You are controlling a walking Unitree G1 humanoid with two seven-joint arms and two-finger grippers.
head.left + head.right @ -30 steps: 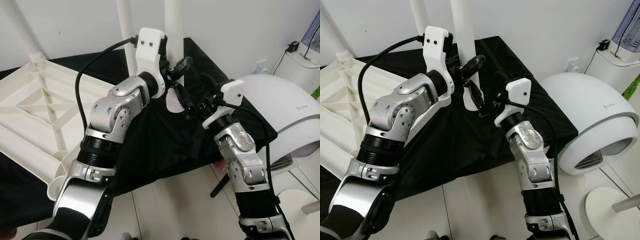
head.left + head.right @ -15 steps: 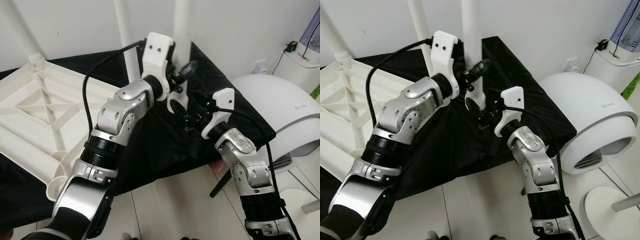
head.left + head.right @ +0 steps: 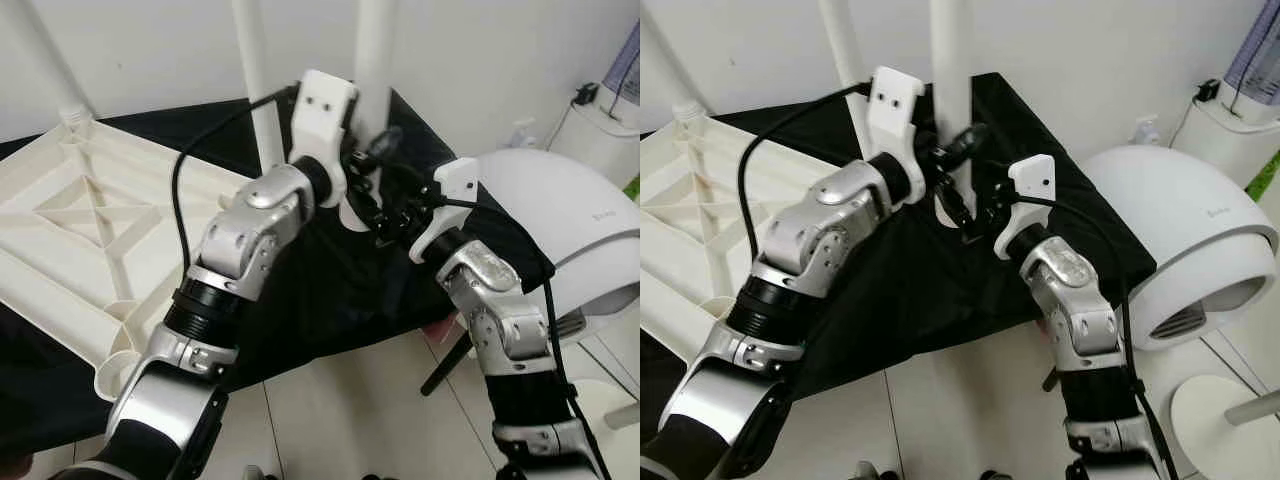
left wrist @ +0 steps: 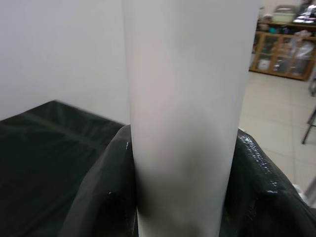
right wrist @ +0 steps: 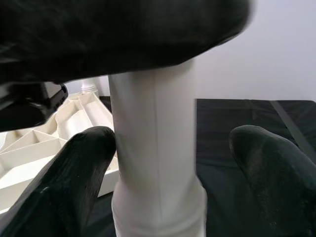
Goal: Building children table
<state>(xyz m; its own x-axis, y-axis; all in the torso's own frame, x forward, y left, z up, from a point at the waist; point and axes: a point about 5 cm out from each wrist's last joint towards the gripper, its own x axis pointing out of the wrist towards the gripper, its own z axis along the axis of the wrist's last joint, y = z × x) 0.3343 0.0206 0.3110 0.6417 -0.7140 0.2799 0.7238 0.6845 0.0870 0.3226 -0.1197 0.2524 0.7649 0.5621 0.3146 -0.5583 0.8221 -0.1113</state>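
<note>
Now the left gripper [image 3: 372,158] grips the white table leg [image 3: 374,60]. Just beside it, the right gripper [image 5: 168,148] has closed in, fingers open around the leg, ready to help.

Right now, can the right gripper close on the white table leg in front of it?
Probably yes. The right gripper has its fingers spread on either side of the white table leg. The left gripper sits higher on the leg.

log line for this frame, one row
step: fit leg | left pincer: at white table leg | right pincer: open around leg base | tabletop: upside down on black cloth
</note>
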